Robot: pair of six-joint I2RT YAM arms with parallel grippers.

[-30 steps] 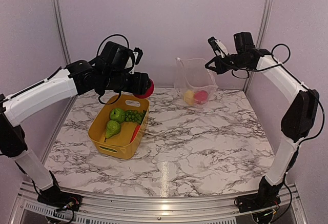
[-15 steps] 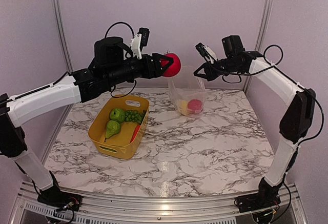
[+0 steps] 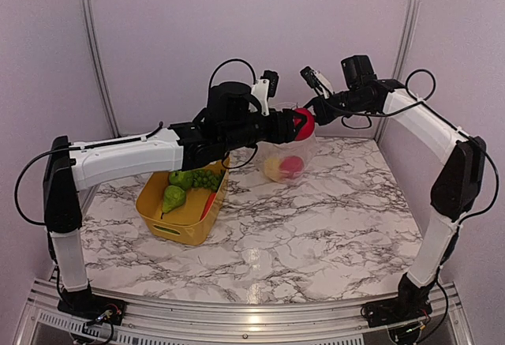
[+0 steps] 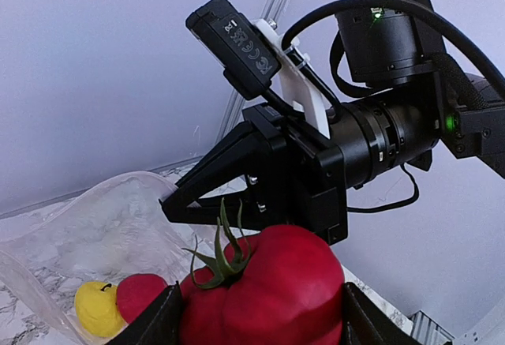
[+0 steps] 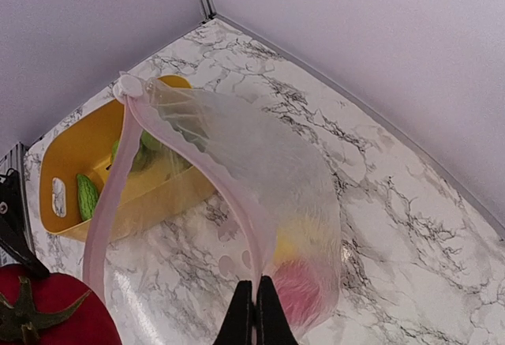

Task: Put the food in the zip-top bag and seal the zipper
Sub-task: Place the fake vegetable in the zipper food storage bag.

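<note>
My left gripper [image 3: 300, 124] is shut on a red toy tomato [image 4: 264, 290] and holds it at the open mouth of the clear zip-top bag [image 3: 286, 149]. My right gripper [image 5: 254, 313] is shut on the bag's pale pink zipper strip [image 5: 229, 195] and holds the bag hanging upright above the table. A yellow piece [image 4: 99, 307] and a red piece [image 4: 142, 298] lie at the bottom of the bag. The tomato also shows at the lower left of the right wrist view [image 5: 47, 313]. A green pear [image 3: 173, 197], a green apple [image 3: 181, 177], green grapes [image 3: 207, 179] and a red piece [image 3: 209, 204] sit in the yellow bin.
The yellow bin [image 3: 170, 223] stands on the marble table left of centre, under my left arm. Purple walls with metal corner posts [image 3: 93, 45] close the back and sides.
My left arm has carried the tomato from above the bin rightward to the bag's mouth. My right gripper has moved the bag a little left and toward the left arm.
</note>
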